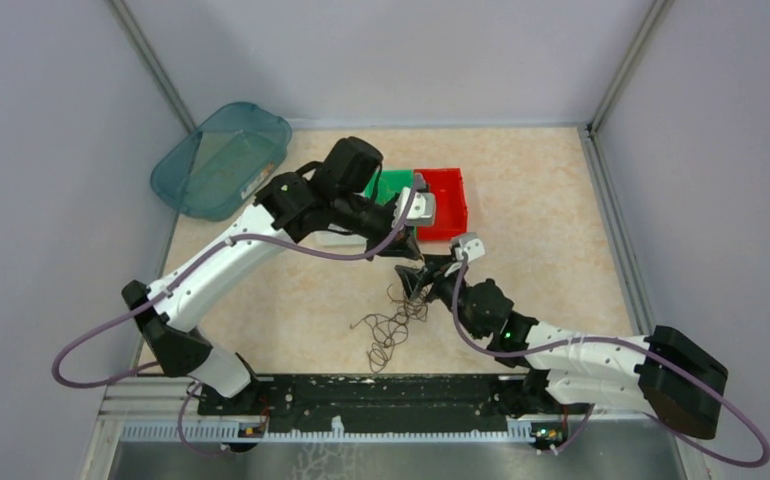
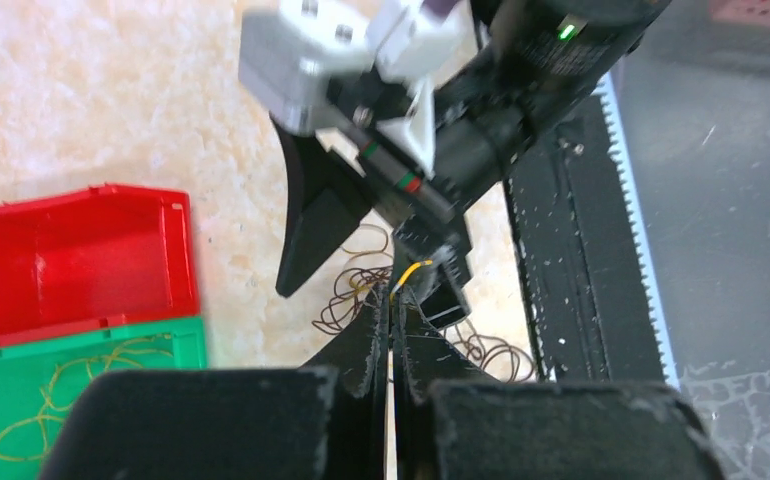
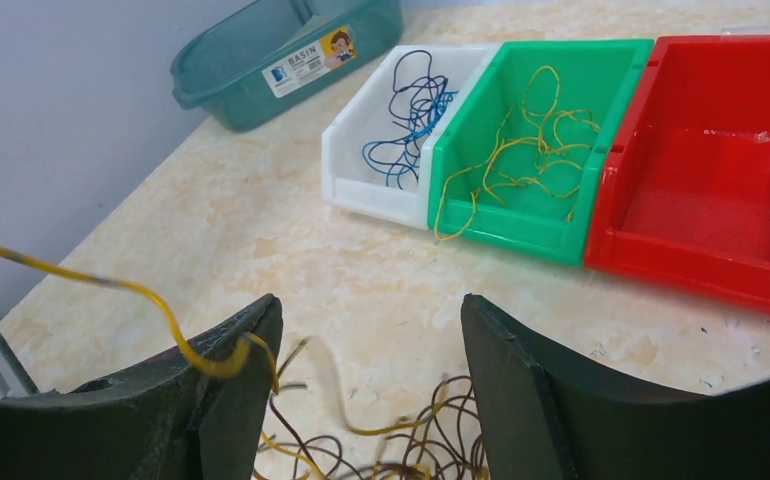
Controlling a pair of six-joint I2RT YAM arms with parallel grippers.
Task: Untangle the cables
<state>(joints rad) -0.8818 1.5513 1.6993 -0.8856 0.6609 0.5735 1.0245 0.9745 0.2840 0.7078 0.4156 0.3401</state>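
Left gripper (image 2: 393, 300) is right up against its own wrist cam, pinched fully closed on a yellow cable (image 2: 413, 266) that pokes out past the tips. Just beyond it in that view is the right gripper (image 3: 369, 310), so the two are pretty much nose to nose over the middle of the table (image 1: 291, 300).

From the right wrist cam, that gripper's jaws are spread wide with nothing clamped between them. A yellow strand comes in from the left edge and drapes over the picture-left finger (image 3: 191, 420). It's hooked on there, not gripped.

Below both grippers is the messy bit: a loose tangle of dark brown cables (image 1: 391, 325) lying on the table, trailing toward the near edge, with a few yellow loops mixed in near the fingers.

Along the far side, left to right:
- teal basin (image 3: 281, 60), off in the far-left corner
- white bin (image 3: 361, 190), with blue cables (image 3: 411, 110) in it
- green bin (image 3: 501, 225), touching the white one and holding yellow cables (image 3: 531, 150)
- red bin (image 3: 721, 190), right up against the green one
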